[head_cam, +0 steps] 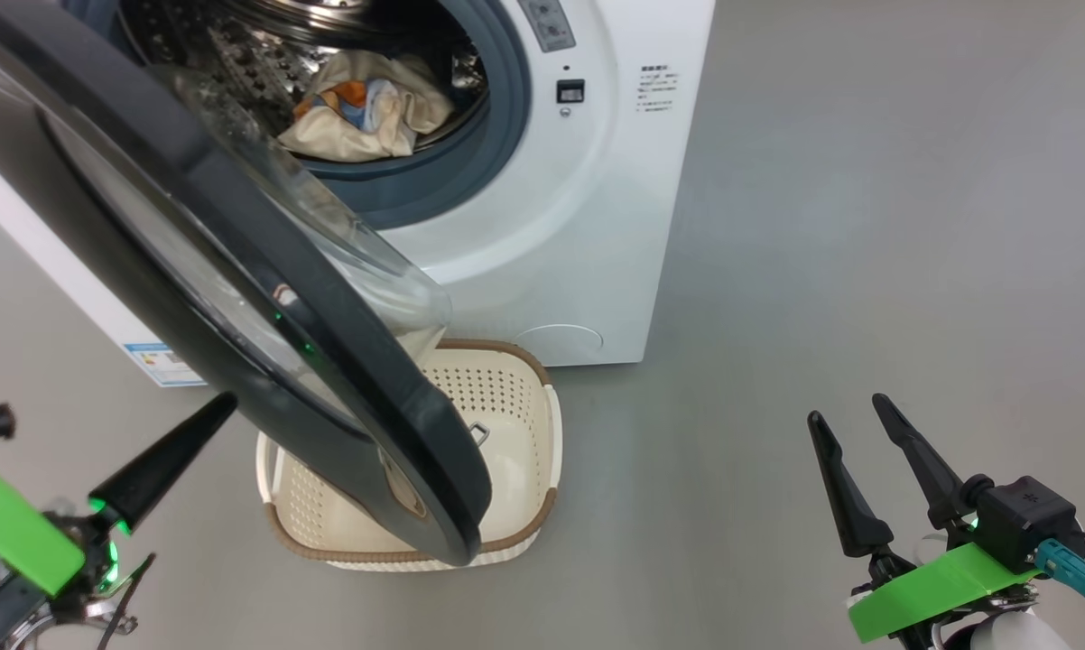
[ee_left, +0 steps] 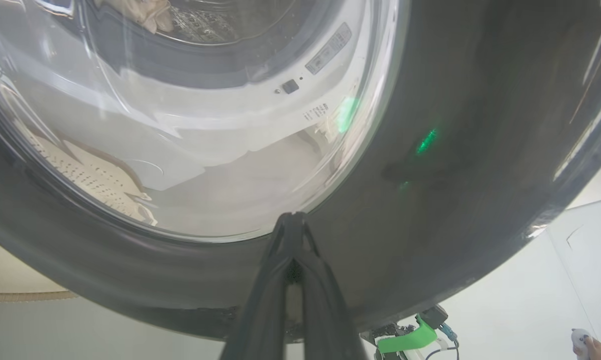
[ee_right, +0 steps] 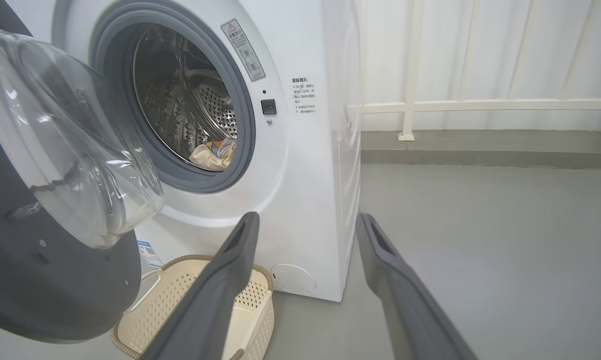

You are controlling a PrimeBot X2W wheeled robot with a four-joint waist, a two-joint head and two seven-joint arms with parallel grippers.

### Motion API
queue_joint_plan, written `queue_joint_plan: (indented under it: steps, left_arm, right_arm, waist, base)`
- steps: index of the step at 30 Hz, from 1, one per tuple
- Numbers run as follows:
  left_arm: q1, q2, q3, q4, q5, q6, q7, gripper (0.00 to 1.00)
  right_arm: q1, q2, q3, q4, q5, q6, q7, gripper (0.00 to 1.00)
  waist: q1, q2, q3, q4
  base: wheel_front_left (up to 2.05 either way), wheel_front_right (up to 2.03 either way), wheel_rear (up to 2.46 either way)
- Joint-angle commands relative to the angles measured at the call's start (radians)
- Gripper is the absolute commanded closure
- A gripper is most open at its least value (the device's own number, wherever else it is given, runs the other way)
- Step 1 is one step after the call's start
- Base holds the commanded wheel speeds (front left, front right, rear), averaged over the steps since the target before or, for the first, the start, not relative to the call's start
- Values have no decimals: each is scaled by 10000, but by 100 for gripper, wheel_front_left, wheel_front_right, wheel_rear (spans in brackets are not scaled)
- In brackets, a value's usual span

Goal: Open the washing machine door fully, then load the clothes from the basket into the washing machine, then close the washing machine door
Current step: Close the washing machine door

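The washing machine door (head_cam: 362, 361) hangs half open across the upper left and centre of the head view, its glass bowl facing the drum (head_cam: 263, 54), its lower edge over the basket (head_cam: 517, 424). The left gripper (head_cam: 217, 408), at the lower left, has its fingers pressed together with nothing between them. In the left wrist view their tip sits at the door's black rim, beside the glass, apparently touching. The right gripper (head_cam: 847, 408) rests at the lower right, fingers spread and empty. The door looks rigid, fairly heavy and glossy, so a fingertip could skid. A push is best placed on the broad rim far from the hinge, not on the glass. A cream patterned bundle of clothes (head_cam: 371, 108) lies in the washing machine (head_cam: 579, 226), soft and light. The visible part of the basket is bare.
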Motion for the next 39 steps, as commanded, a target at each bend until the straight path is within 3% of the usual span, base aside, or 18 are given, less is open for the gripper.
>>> queue_joint_plan:
  steps: [1, 2, 4, 5, 6, 7, 12, 20, 32, 36, 39]
  left_arm:
    - [-97, 340, 522, -120, -52, -50, -134, 100]
    - [-2, 344, 617, -47, 6, -50, -302, 100]
    - [211, 352, 721, 88, 114, -50, -576, 73]
    - [311, 362, 805, 170, 201, -50, -779, 56]
    - [400, 387, 871, 266, 340, -50, -1014, 9]
    - [484, 399, 893, 343, 424, -50, -1194, 0]
    - [760, 469, 1031, 781, 1037, -50, -2610, 0]
    - [1081, 791, 431, 1169, 2137, -50, -5075, 0]
    - [1413, 1875, -1629, 2013, 3992, -50, -10187, 0]
    - [1250, 2126, -2017, 2558, 5428, -50, -10709, 0]
    - [1099, 1802, -1481, 2523, 6806, -50, -10728, 0]
  right_arm:
    - [-163, -151, 179, -215, -73, 44, -80, 0]
    - [-146, -158, 180, -211, -69, 44, -80, 0]
    - [-98, -177, 178, -206, -59, 44, -80, 0]
    - [-77, -189, 176, -205, -52, 44, -80, 0]
    - [-55, -201, 186, -199, -48, 44, -80, 0]
    - [-39, -212, 196, -192, -44, 44, -80, 0]
    - [26, -252, 249, -166, -26, 44, -80, 0]
    - [43, -273, 311, -147, -2, 44, -80, 0]
    - [98, -212, 347, -170, 3, 44, -80, 0]
    - [72, -179, 325, -184, -9, 44, -80, 0]
    - [66, -155, 295, -197, -31, 44, -80, 0]
  waist:
    - [0, 0, -69, 102]
    - [0, 0, -94, 141]
    - [0, 0, -153, 216]
    - [0, 0, -177, 261]
    - [0, 0, -211, 307]
    - [0, 0, -233, 347]
    - [0, 0, -379, 548]
    - [0, 0, -540, 735]
    - [0, 0, -610, 884]
    - [0, 0, -565, 945]
    - [0, 0, -543, 1004]
  base:
    - [0, 0, 0]
    - [0, 0, 0]
    - [0, 0, 0]
    - [0, 0, 0]
    - [0, 0, 0]
    - [0, 0, 0]
    - [0, 0, 0]
    - [0, 0, 0]
    - [0, 0, 0]
    - [0, 0, 0]
    - [0, 0, 0]
